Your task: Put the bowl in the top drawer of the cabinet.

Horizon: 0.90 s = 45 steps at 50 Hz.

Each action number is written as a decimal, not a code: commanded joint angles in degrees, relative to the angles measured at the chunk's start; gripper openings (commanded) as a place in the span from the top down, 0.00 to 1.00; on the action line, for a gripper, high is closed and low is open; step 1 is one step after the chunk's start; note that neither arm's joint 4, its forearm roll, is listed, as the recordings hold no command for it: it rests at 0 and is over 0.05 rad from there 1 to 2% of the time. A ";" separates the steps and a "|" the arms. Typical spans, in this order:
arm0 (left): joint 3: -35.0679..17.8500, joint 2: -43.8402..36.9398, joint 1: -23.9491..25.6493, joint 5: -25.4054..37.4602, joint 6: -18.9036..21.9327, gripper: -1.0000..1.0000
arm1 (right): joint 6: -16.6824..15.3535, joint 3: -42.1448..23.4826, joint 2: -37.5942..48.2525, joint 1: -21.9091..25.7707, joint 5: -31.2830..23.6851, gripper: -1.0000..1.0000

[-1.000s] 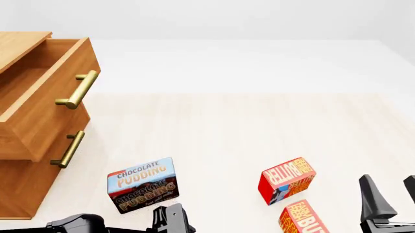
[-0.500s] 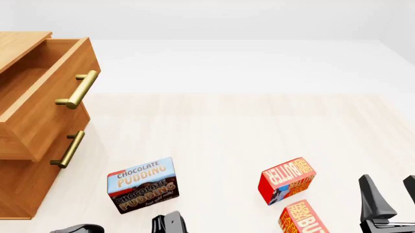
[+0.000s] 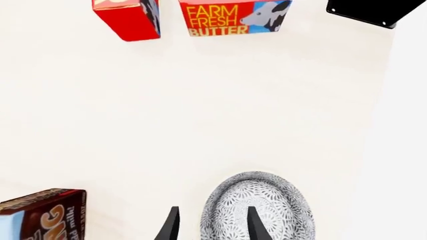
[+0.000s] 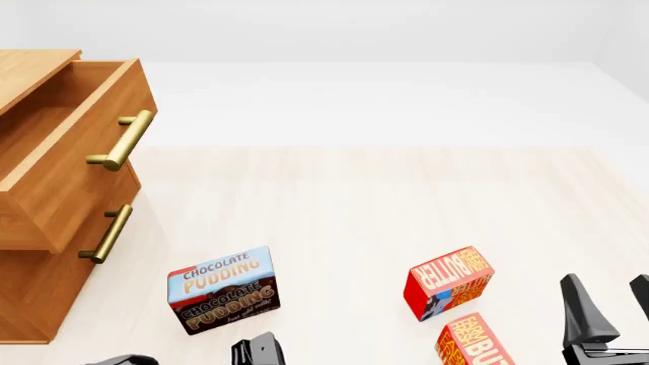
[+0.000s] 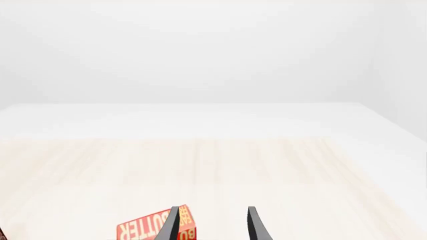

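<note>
The white, grey-speckled bowl (image 3: 267, 205) shows only in the left wrist view, on the table just under my left gripper (image 3: 212, 226). That gripper is open. One of its fingers (image 3: 254, 225) is over the bowl's inside and the other lies outside the rim. The front view does not show the bowl, only a bit of the left gripper (image 4: 255, 351) at the near edge. At the left stands the cabinet (image 4: 30, 296) with its top drawer (image 4: 71, 160) pulled out. My right gripper (image 4: 612, 304) hangs open and empty at the near right.
A chocolate pudding box (image 4: 223, 289) stands near the cabinet's front. Two red butter boxes (image 4: 448, 281) (image 4: 475, 342) sit to the right, close to my right gripper. The lower drawer's brass handle (image 4: 106, 234) sticks out beneath the open drawer.
My left arm has drawn back and down toward the near edge, nearly leaving the front view. The right arm and the boxes have not moved.
</note>
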<state>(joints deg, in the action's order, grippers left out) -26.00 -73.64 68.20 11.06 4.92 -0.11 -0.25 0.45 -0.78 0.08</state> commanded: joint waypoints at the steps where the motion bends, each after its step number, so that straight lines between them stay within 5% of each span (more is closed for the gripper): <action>1: 1.49 -0.19 -0.55 -1.99 -0.57 0.00 | -0.26 0.00 0.13 0.04 -0.02 0.00; 45: 7.93 -0.95 -2.18 -10.90 -3.42 0.00 | -1.35 0.03 0.92 -0.02 0.28 0.00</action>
<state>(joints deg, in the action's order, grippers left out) -19.09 -74.47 66.48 1.67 1.68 -1.19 -0.23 1.18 -0.73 0.27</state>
